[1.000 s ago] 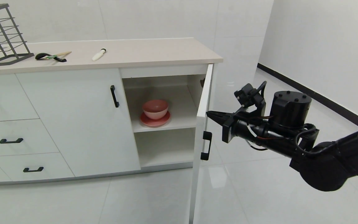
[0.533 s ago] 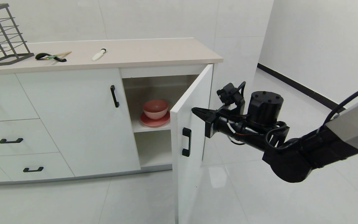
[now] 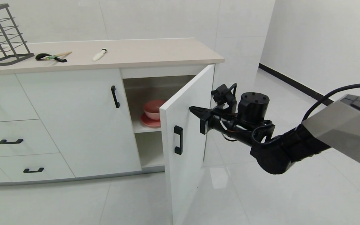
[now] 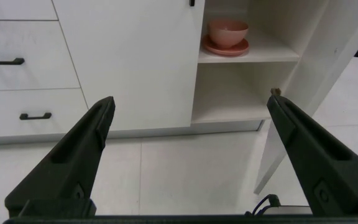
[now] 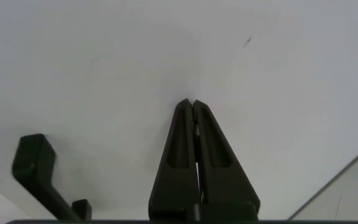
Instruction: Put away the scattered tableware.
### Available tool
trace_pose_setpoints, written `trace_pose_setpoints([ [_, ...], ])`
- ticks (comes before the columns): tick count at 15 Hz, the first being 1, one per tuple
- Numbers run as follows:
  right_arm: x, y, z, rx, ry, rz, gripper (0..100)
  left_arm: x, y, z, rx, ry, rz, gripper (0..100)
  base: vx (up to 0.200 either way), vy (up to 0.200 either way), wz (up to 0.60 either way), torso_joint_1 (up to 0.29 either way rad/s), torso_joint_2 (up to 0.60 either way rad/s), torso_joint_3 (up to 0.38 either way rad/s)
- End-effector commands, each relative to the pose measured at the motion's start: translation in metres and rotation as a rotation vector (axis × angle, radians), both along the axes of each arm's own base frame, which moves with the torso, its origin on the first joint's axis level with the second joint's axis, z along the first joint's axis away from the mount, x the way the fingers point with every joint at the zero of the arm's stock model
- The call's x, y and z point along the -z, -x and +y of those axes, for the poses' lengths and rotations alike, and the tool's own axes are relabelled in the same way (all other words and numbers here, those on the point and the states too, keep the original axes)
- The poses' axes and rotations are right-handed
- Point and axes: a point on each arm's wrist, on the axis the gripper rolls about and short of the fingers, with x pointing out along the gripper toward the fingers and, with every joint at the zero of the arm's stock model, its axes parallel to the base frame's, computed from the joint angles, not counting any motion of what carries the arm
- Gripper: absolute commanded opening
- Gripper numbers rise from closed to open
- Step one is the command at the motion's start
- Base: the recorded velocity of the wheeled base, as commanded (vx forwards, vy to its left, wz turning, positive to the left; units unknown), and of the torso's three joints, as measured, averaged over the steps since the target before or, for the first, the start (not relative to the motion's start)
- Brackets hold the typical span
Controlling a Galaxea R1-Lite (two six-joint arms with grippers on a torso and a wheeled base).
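A pink bowl (image 3: pixel 152 107) sits on a pink plate (image 3: pixel 148 121) on the upper shelf of the open cabinet, partly hidden by the white door (image 3: pixel 186 100). The left wrist view has the bowl (image 4: pixel 228 30) and plate (image 4: pixel 226 47) too. My right gripper (image 3: pixel 191 108) is shut, its tip touching the door's outer face above the black handle (image 3: pixel 177 140). In the right wrist view the gripper (image 5: pixel 189 103) touches the door (image 5: pixel 104 56) beside the handle (image 5: pixel 39 168). My left gripper (image 4: pixel 190 98) hangs open and empty above the floor before the cabinet.
On the counter (image 3: pixel 155 51) lie a black ladle with a wooden handle (image 3: pixel 52 56) and a white utensil (image 3: pixel 99 55). A dark wire rack (image 3: pixel 2 34) stands at the far left. Drawers (image 3: pixel 11 125) fill the cabinet's left side. Open tiled floor lies to the right.
The right gripper has moved left with its tip against the door, and the door has swung from wide open to about half shut, covering part of the bowl and plate.
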Motion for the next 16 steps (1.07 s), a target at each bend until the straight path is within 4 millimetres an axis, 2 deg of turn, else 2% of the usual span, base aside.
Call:
trace_pose_setpoints([
  [1, 0.009, -0.014, -0.001, 0.02, 0.001, 0.001, 0, 0.0, 0.0, 0.0, 0.0, 0.0, 0.001, 100, 0.0, 0.0, 0.0, 0.0, 0.0, 0.0],
  [3, 0.011, -0.022, -0.003, 0.032, -0.003, -0.006, 0, 0.0, 0.0, 0.0, 0.0, 0.0, 0.001, 100, 0.0, 0.0, 0.0, 0.0, 0.0, 0.0],
  [12, 0.016, -0.039, 0.012, 0.025, -0.036, -0.047, 0, 0.0, 0.0, 0.0, 0.0, 0.002, 0.001, 100, 0.0, 0.2, 0.0, 0.001, 0.0, 0.003],
  [13, 0.014, -0.041, 0.013, 0.03, -0.062, -0.064, 0, 0.0, 0.0, 0.0, 0.0, 0.003, 0.001, 100, 0.0, 0.0, 0.0, 0.0, 0.0, 0.0],
  [15, 0.014, -0.039, 0.012, 0.056, -0.085, -0.077, 0, 0.0, 0.0, 0.0, 0.0, 0.003, 0.001, 100, 0.0, 0.0, 0.0, 0.0, 0.0, 0.0],
  [16, 0.014, -0.029, 0.009, 0.05, -0.077, -0.064, 0, 0.0, 0.0, 0.0, 0.0, 0.003, 0.001, 100, 0.0, 0.0, 0.0, 0.0, 0.0, 0.0],
])
